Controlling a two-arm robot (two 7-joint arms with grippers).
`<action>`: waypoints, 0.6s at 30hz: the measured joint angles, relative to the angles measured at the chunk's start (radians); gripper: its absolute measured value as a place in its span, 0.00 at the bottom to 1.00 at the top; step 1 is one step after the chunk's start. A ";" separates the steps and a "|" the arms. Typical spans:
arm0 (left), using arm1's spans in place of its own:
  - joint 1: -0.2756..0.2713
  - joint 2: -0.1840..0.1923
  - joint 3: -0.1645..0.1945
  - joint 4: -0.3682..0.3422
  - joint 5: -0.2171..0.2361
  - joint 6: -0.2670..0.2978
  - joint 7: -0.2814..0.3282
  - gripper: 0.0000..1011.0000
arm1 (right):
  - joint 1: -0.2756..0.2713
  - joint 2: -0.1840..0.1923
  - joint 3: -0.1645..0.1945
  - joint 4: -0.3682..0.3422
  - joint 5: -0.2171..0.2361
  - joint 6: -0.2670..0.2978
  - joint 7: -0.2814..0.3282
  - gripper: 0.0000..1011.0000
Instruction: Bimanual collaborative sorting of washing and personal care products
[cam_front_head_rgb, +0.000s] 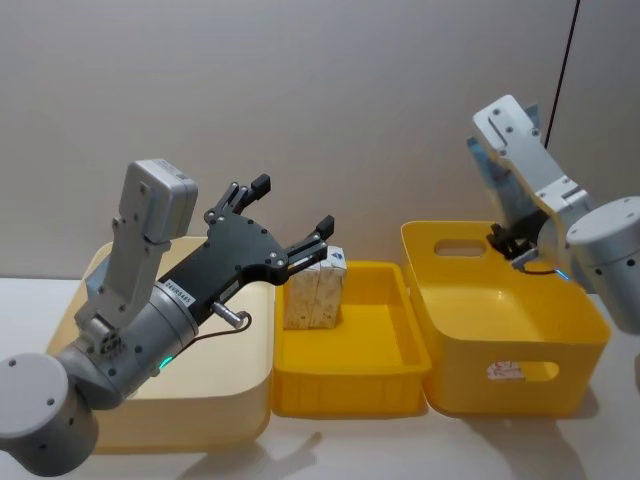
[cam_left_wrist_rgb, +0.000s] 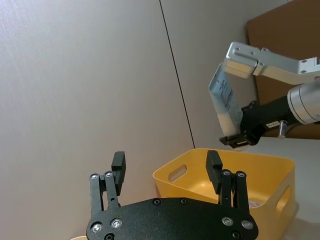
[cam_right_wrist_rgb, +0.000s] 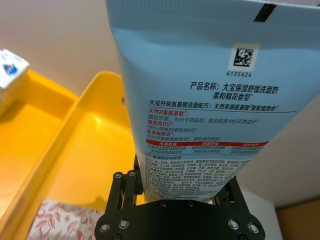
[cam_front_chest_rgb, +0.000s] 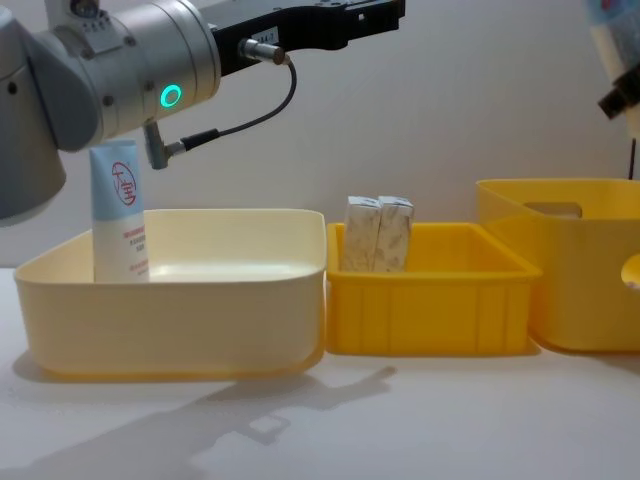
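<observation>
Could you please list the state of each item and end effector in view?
Left end effector: open, empty, raised above the bins.
Right end effector: shut on squeeze tube, above the deep yellow bin.
Second tube: upright in cream bin.
Two cartons: upright, side by side in middle bin.

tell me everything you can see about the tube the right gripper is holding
The squeeze tube is pale blue above and white toward its lower end, soft plastic by the look of it, with dense printed text, red label bars and a small square code on the side facing the wrist camera. The right gripper is shut on its lower end, holding it raised with the rest pointing up and away, above the deep yellow bin. Only the gripper touches it.
</observation>
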 joint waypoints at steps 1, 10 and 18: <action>0.000 0.000 0.000 0.000 0.000 0.000 0.000 0.99 | 0.006 -0.001 0.004 0.011 0.001 0.016 0.008 0.63; 0.000 0.000 0.000 0.000 0.000 0.000 0.000 0.99 | 0.040 -0.024 0.047 0.083 0.030 0.087 0.053 0.63; 0.000 0.000 0.000 0.000 0.000 0.000 0.000 0.99 | 0.073 -0.061 0.112 0.156 0.069 0.095 0.071 0.63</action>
